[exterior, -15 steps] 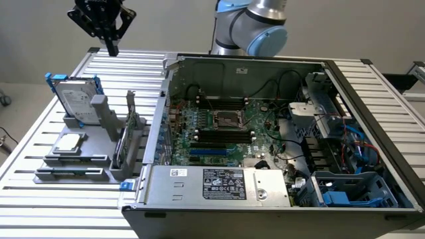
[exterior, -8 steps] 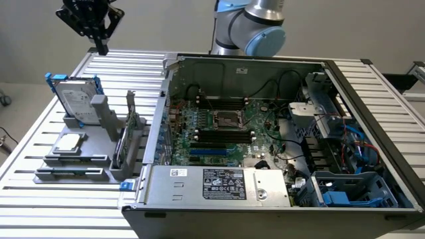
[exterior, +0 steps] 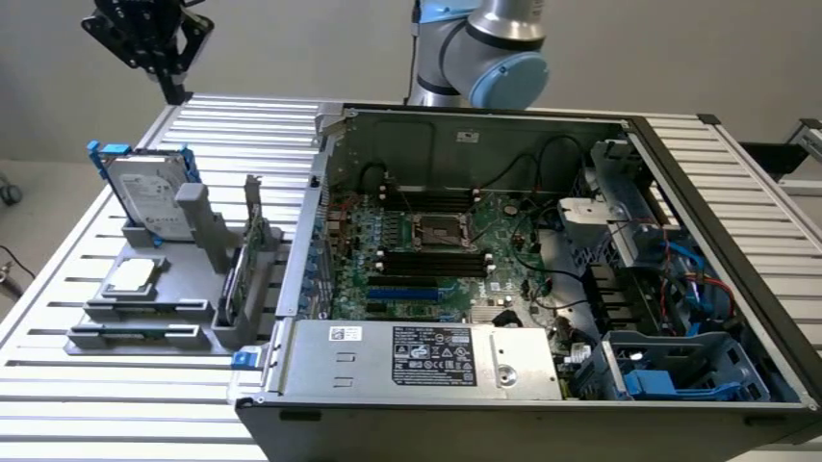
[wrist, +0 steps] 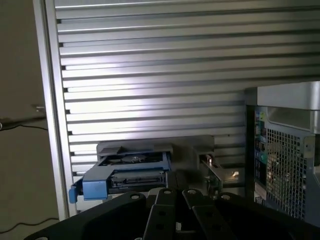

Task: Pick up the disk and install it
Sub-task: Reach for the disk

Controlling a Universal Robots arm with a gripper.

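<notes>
The disk (exterior: 145,192), a silver-grey drive with a white label and blue rails, stands upright in a grey holder (exterior: 180,289) on the slatted table, at the exterior view's left. My gripper (exterior: 169,94) hangs well above and behind it, shut with nothing between its fingers. In the wrist view the disk (wrist: 131,170) is seen from above with its blue rails, a good distance beyond my gripper (wrist: 177,192), whose dark fingers (wrist: 162,210) meet at their tips.
The open computer case (exterior: 629,135) lies right of the holder, showing the motherboard (exterior: 437,241) and a grey box with a sticker (exterior: 424,356). A blue drive bay (exterior: 668,371) sits at its near right corner. A small square chip (exterior: 133,277) and an upright card (exterior: 250,245) share the holder.
</notes>
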